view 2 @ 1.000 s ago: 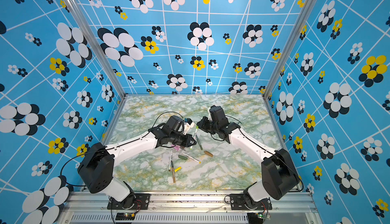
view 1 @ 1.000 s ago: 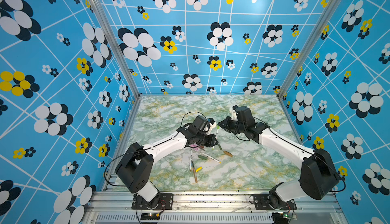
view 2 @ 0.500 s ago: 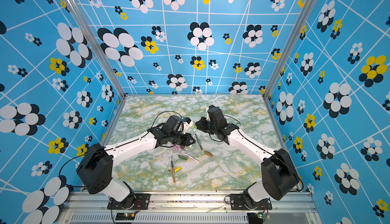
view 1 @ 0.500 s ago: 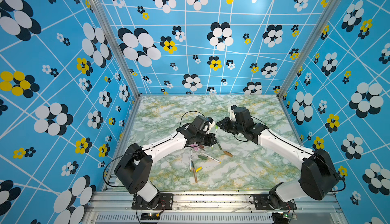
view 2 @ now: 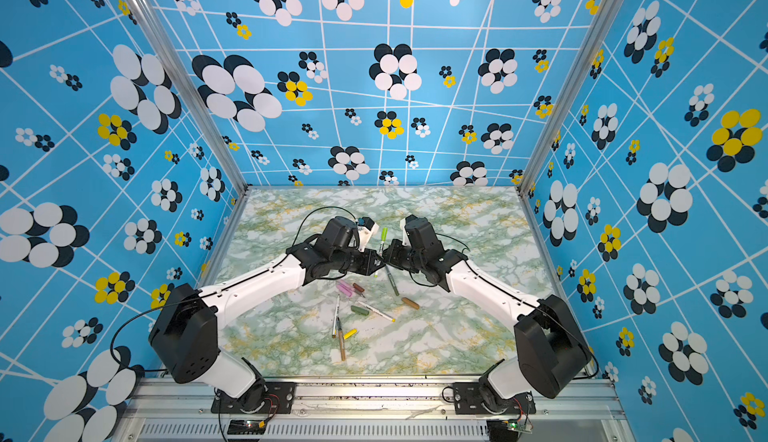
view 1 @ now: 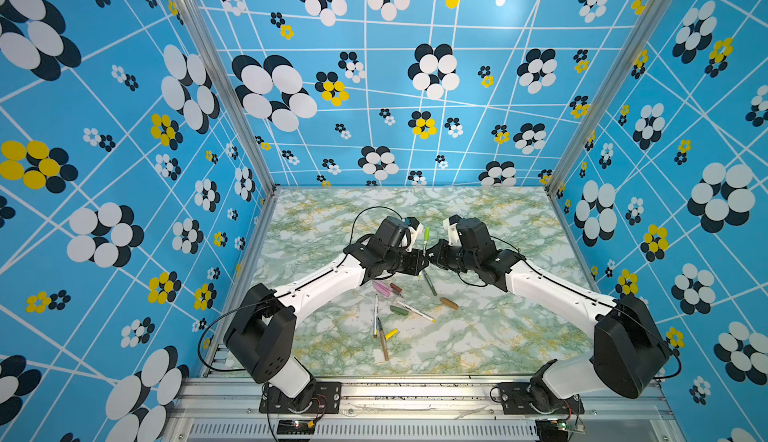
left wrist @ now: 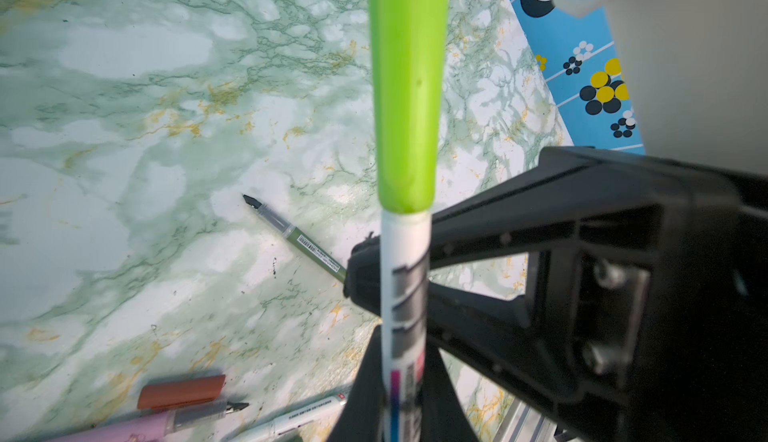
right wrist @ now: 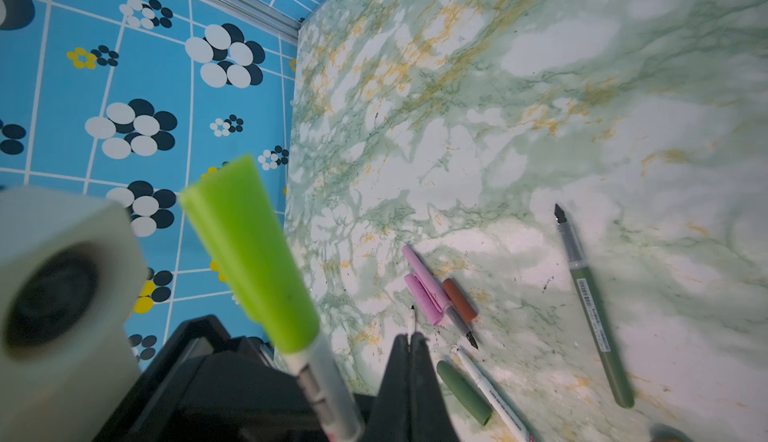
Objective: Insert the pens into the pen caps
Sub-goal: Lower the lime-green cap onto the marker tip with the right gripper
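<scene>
Gripping the white pen (left wrist: 405,277) upright above the table (view 1: 519,336), the left gripper (left wrist: 401,348) is clenched on its barrel; the light green cap (left wrist: 409,86) sits over its tip; the right gripper (right wrist: 410,342), pinched shut on nothing, hovers just beside that pen. This pairing looks finished; the next move calls for laying it down, then fetching the dark green pen (right wrist: 590,307) lying beneath it, apart from the dark green cap (right wrist: 463,392).

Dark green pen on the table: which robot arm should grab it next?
Right, probably. The left gripper grips the white pen wearing its light green cap; the right gripper is shut but looks empty, with the dark green pen lying close by.
</scene>
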